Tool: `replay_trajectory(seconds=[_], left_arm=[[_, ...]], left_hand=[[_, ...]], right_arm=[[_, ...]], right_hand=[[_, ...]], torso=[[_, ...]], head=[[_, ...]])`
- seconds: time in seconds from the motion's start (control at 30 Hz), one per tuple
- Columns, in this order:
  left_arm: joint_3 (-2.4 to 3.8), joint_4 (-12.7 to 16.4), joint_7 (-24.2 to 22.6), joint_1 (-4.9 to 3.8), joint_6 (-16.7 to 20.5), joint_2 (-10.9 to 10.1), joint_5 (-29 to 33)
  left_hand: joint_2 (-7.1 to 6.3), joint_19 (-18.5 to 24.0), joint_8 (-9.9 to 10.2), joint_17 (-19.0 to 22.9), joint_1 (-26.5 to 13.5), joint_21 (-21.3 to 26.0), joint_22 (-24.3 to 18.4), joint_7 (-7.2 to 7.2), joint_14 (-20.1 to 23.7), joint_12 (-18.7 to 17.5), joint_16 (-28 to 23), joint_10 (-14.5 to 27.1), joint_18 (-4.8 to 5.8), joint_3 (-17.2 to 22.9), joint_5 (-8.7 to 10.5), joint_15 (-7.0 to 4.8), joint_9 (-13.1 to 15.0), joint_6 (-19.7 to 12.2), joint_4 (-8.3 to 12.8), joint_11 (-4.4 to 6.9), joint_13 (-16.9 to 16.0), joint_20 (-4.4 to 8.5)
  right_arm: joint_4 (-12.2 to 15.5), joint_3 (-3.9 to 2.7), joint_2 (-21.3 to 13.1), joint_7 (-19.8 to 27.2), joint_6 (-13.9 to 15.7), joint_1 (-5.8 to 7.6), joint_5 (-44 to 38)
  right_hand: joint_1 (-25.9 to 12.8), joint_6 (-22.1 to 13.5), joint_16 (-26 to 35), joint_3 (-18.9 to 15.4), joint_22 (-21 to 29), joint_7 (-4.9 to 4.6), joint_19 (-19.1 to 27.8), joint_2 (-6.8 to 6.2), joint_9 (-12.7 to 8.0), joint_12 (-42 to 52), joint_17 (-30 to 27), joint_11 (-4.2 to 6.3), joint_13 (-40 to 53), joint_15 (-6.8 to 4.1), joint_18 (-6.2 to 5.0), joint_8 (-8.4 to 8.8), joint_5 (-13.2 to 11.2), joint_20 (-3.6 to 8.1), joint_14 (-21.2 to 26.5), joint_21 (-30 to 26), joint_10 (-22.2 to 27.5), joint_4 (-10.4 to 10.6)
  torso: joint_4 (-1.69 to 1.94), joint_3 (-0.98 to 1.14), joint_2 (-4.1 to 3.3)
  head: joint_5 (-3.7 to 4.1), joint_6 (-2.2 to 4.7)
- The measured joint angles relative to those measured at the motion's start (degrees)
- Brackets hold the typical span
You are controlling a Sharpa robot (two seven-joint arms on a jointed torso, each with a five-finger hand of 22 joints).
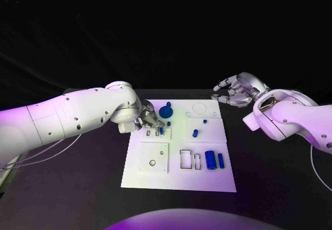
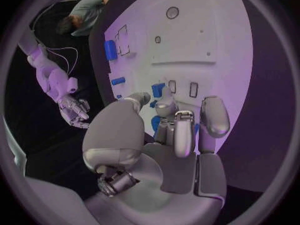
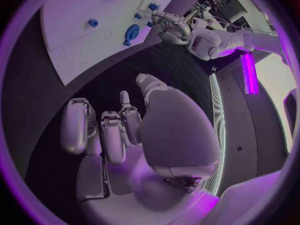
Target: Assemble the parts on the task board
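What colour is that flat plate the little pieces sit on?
White; the task board shows best in the head view, under the blue parts.

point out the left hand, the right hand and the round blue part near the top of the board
left hand point(image 1: 148, 120), head view, on its fingers over the task board
right hand point(image 1: 236, 91), head view, middle of the palm
round blue part point(image 1: 166, 112), head view, centre of its disc
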State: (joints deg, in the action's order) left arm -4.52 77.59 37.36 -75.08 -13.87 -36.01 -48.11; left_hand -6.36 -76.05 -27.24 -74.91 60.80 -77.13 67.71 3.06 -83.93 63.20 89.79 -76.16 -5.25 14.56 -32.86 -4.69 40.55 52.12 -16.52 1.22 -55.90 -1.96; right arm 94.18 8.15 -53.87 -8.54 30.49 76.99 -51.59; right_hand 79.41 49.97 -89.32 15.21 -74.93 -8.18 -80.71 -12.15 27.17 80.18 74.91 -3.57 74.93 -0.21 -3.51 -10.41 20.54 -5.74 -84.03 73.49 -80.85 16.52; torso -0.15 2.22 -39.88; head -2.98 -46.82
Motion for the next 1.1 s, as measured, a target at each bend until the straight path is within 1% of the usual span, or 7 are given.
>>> replay_trajectory(seconds=[0.17,0.3,0.47,0.53,0.7,1.03,1.1], left_arm=[[0.02,-0.4,0.0,0.0,-0.7,0.2,-0.3],[0.02,-0.7,0.0,0.0,-1.1,0.4,-0.5],[0.02,-0.8,0.1,0.01,-1.4,0.6,-0.7],[0.02,-0.9,0.1,0.01,-1.4,0.6,-0.7],[0.02,-0.9,0.1,0.01,-1.5,0.7,-0.8],[0.02,-0.9,0.0,0.01,-1.6,0.9,-0.9],[0.02,-0.9,0.0,0.02,-1.6,0.9,-0.9]], left_hand=[[-0.28,0.0,0.0,0.0,0.3,0.0,0.1,0.0,0.0,0.0,0.0,0.2,0.0,0.2,1.38,0.0,0.0,0.4,-0.2,0.2,0.0,0.0],[-0.51,0.0,0.0,0.0,0.5,0.0,0.1,-0.21,0.0,0.0,0.0,0.2,0.0,0.2,1.46,0.0,0.1,0.6,-0.1,0.21,0.0,0.0],[-0.2,0.0,0.0,0.0,0.8,0.0,0.2,-0.21,0.0,0.0,0.0,0.2,0.0,0.5,1.72,0.0,0.2,0.6,-0.2,0.21,-0.1,0.0],[0.11,0.0,0.0,0.0,1.1,0.0,0.2,-0.21,0.0,0.0,0.0,0.2,0.0,0.8,2.18,0.0,0.2,0.6,0.0,0.21,-0.1,0.0],[0.01,0.0,-0.3,0.0,2.2,0.0,0.3,-0.21,0.0,0.0,0.0,0.2,0.0,1.4,3.57,0.0,0.4,0.6,0.1,0.21,-0.1,0.0],[0.02,0.0,-0.3,0.0,2.2,0.0,0.5,-0.21,0.0,0.0,0.0,0.2,0.0,1.5,4.66,0.0,0.5,0.6,-0.1,0.2,-0.2,0.0],[0.49,0.0,-0.3,0.0,2.7,0.0,0.6,-0.33,0.0,0.0,0.0,0.2,0.0,1.9,5.4,0.0,0.6,0.8,0.0,0.2,-0.2,0.0]], right_arm=[[-0.1,0.04,0.1,0.0,-0.1,0.0,0.0],[-0.2,0.07,0.1,0.0,-0.3,0.0,-0.1],[-0.2,0.09,0.2,-0.1,-0.4,-0.01,-0.1],[-0.2,0.1,0.2,-0.1,-0.4,-0.01,-0.1],[-0.3,0.11,0.3,-0.1,-0.5,-0.01,-0.1],[-0.5,0.15,0.5,-0.2,-0.6,-0.04,-0.2],[-0.6,0.17,0.6,-0.2,-0.6,-0.05,-0.2]], right_hand=[[0.0,0.0,0.0,0.0,0.0,0.0,0.2,0.0,0.0,0.0,0.0,0.0,0.0,0.0,-0.01,0.0,-0.2,0.21,0.0,0.0,0.0,0.0],[0.0,0.0,0.0,0.0,0.0,0.0,0.2,0.0,0.0,0.0,0.0,0.0,0.0,0.0,0.0,0.0,-0.2,0.21,0.0,0.0,0.0,0.0],[0.0,0.0,0.0,0.0,0.0,0.0,0.2,0.0,0.0,0.0,0.0,0.0,0.0,0.0,0.0,0.0,-0.2,0.21,0.0,0.0,0.0,0.0],[0.0,0.0,0.0,0.0,0.0,0.0,0.2,0.0,0.0,0.0,0.0,0.0,0.0,0.0,0.0,0.0,-0.2,0.2,0.0,0.0,0.0,0.0],[0.0,0.0,0.0,0.3,0.0,0.0,0.2,0.0,0.0,0.0,0.0,0.21,0.0,0.0,-0.01,0.0,-0.2,0.2,0.0,0.0,0.2,0.0],[0.0,0.0,0.0,0.3,0.0,0.0,0.2,0.0,0.0,0.0,0.0,0.2,0.0,0.0,0.0,-0.22,-0.2,0.2,0.0,-0.2,0.2,0.0],[0.0,0.0,0.0,0.3,0.0,0.0,0.2,0.0,0.0,0.0,0.0,0.2,0.0,0.0,0.0,-0.22,-0.5,0.2,0.0,-0.2,0.2,0.0]], torso=[[0.07,0.01,0.0],[0.08,0.0,0.0],[0.08,-0.02,0.0],[0.08,-0.02,0.0],[0.12,-0.02,0.0],[0.12,0.03,0.03],[0.12,0.03,0.03]], head=[[-0.01,-0.32],[-0.01,-0.55],[-0.02,-0.57],[-0.01,-0.57],[-0.05,-0.6],[-0.15,-0.64],[-0.23,-0.63]])
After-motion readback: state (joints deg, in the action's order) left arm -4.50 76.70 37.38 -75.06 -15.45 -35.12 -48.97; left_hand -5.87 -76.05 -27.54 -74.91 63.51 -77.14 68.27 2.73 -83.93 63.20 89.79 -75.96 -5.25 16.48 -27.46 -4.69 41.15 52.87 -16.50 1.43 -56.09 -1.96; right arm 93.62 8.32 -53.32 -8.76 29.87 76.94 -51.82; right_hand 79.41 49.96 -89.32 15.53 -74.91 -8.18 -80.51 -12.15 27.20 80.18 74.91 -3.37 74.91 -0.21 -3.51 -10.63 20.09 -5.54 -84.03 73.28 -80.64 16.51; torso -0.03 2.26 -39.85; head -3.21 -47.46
